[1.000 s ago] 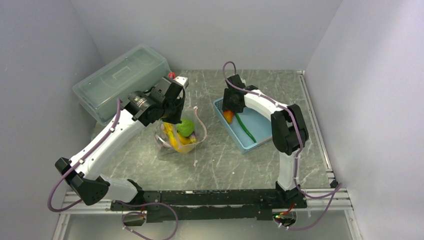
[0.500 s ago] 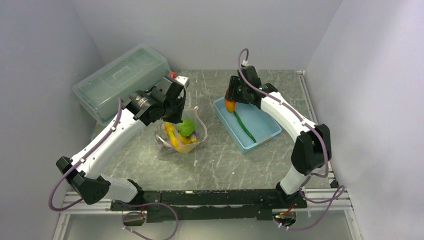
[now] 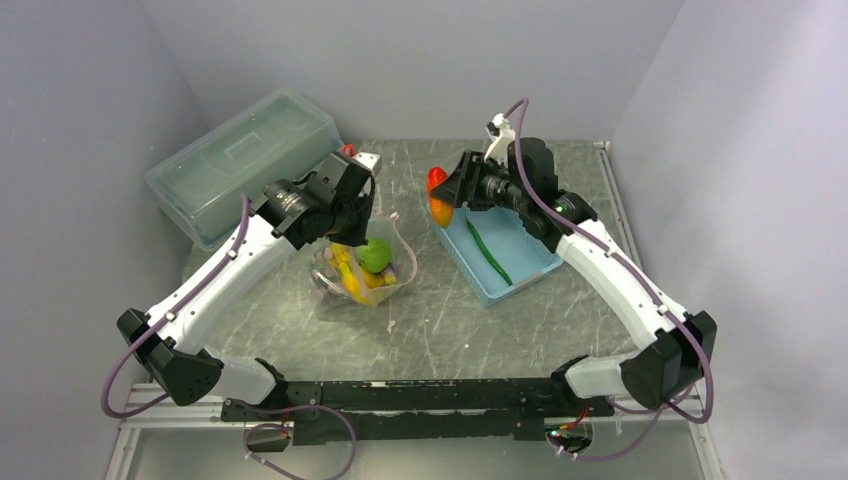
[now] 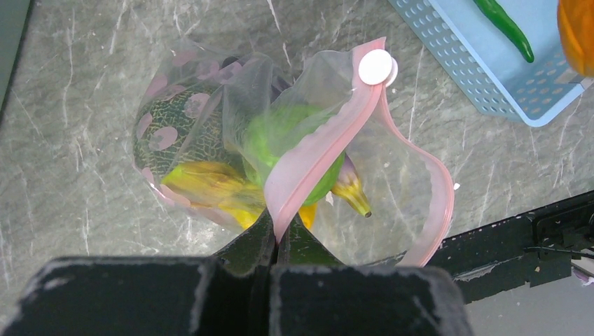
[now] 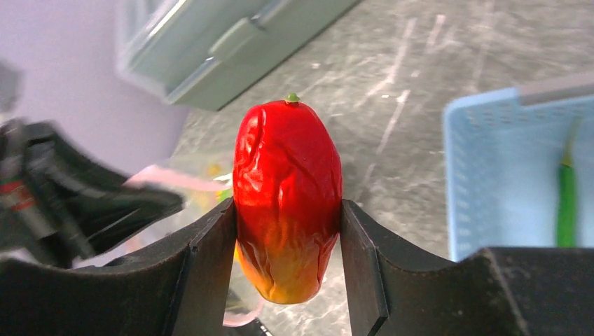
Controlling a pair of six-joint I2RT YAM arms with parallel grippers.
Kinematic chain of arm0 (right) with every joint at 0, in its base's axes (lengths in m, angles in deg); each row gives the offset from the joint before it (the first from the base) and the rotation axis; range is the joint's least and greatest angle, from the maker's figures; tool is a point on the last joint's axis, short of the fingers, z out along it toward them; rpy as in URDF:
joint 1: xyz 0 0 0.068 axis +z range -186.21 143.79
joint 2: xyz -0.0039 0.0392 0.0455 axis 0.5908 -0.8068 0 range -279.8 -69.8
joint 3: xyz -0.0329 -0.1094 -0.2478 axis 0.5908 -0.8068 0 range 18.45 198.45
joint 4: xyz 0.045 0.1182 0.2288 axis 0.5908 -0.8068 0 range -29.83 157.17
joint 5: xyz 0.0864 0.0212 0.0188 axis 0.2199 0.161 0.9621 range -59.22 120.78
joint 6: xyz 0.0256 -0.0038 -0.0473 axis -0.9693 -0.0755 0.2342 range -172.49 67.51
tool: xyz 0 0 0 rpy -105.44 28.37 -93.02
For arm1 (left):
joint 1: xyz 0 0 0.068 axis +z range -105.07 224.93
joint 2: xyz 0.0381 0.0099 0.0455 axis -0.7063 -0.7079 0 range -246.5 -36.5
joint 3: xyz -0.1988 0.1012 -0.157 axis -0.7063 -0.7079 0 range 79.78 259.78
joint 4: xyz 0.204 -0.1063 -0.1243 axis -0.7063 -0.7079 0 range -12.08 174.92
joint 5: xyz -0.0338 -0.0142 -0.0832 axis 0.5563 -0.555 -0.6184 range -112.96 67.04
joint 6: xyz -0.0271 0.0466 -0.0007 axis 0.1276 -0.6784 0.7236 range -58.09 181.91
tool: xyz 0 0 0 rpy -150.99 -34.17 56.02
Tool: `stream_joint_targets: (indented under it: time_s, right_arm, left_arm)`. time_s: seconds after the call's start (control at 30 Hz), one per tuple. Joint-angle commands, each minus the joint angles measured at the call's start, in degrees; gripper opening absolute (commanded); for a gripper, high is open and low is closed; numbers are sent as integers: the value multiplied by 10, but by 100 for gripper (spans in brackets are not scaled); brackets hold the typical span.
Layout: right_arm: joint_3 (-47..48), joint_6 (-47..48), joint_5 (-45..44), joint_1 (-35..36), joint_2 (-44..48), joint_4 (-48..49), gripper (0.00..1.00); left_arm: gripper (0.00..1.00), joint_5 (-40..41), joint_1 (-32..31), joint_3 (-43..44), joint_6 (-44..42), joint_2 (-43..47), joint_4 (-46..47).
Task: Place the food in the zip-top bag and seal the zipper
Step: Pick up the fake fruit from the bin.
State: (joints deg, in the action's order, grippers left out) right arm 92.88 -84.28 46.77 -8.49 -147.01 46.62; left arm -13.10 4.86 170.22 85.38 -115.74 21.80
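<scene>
Floppy clear plastic, the zip-top bag (image 3: 398, 275) slumps mid-table, left of the blue basket (image 3: 535, 262), its pink zipper (image 4: 308, 157) pinched between the left gripper's (image 4: 277, 234) closed fingers. Above the basket's far-left corner, the right gripper (image 5: 288, 231) clamps a light, seemingly soft red-orange piece (image 5: 287, 182) around its middle.

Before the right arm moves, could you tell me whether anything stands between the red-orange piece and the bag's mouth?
Nothing visible: only table lies between the red-orange piece and the zip-top bag, whose zipper the left fingers hold open.
</scene>
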Motion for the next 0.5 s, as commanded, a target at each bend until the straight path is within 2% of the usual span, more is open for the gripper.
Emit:
stream_joint_targets:
  time_s: [0.0,0.2,0.47]
  right_arm:
    - [-9,-8,74,33,37,75,16]
    - [4,14,74,92,44,73,16]
    - [-6,14,87,129,42,63,16]
  left_arm:
    - [0,-3,2,17,8,-2,21]
    - [0,0,3,23,7,-5,20]
    - [0,-1,3,30,5,-9,19]
